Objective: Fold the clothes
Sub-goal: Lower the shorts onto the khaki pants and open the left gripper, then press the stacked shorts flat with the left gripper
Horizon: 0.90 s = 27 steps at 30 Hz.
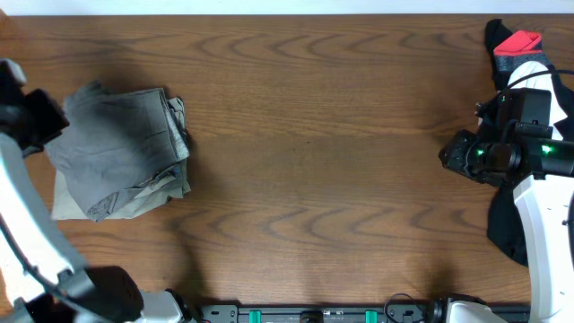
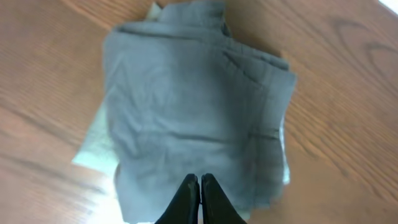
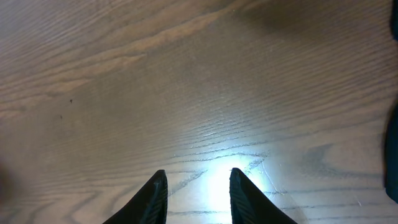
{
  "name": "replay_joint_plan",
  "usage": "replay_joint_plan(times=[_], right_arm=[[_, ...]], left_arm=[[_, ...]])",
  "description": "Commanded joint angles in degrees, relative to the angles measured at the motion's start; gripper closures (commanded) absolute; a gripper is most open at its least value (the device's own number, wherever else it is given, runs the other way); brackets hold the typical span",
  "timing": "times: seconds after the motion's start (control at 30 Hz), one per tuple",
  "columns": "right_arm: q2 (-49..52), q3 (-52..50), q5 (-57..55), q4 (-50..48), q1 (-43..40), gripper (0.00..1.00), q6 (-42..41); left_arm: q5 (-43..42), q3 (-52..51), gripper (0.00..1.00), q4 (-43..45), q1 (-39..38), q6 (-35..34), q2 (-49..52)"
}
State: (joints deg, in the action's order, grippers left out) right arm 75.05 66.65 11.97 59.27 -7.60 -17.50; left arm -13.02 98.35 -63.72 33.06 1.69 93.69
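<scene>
The grey shorts (image 1: 121, 144) lie folded atop the beige shorts (image 1: 76, 205) at the table's (image 1: 323, 135) left, a stack that reads as finished, so the left gripper (image 2: 199, 186) hovers over them, jaws closed, apparently on nothing, while the right gripper (image 3: 196, 180) rests parted and empty at right.

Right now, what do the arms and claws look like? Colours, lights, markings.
The left arm and right arm have white shells with black joint housings. Green lights glow on the right arm's black wrist section. The left claw and right claw have plain black, tapered, pointed fingers. No markings are visible.
</scene>
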Motion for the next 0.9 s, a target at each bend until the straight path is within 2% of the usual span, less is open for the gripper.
replay_joint_plan(times=[0.0,0.17,0.47,0.7,0.87], right_arm=[[0.0,0.1,-0.1,0.3,0.0,0.69,-0.9],[0.0,0.1,-0.1,0.8,0.0,0.69,-0.9],[0.0,0.1,-0.1,0.8,0.0,0.69,-0.9],[0.0,0.1,-0.2,0.4,0.0,0.69,-0.9],[0.0,0.1,-0.2,1.0,0.0,0.7,-0.9]], left_arm=[[2.8,-7.3,0.94,4.0,0.3,-5.3,7.2],[3.2,-13.6,0.94,11.1,0.7,-7.0,17.2],[3.0,-14.0,0.94,15.7,-1.1,-6.7,30.3],[4.2,-14.7,0.94,16.0,-10.0,-5.9,32.4],[6.8,-14.7,0.94,15.8,-16.7,-7.8,32.4]])
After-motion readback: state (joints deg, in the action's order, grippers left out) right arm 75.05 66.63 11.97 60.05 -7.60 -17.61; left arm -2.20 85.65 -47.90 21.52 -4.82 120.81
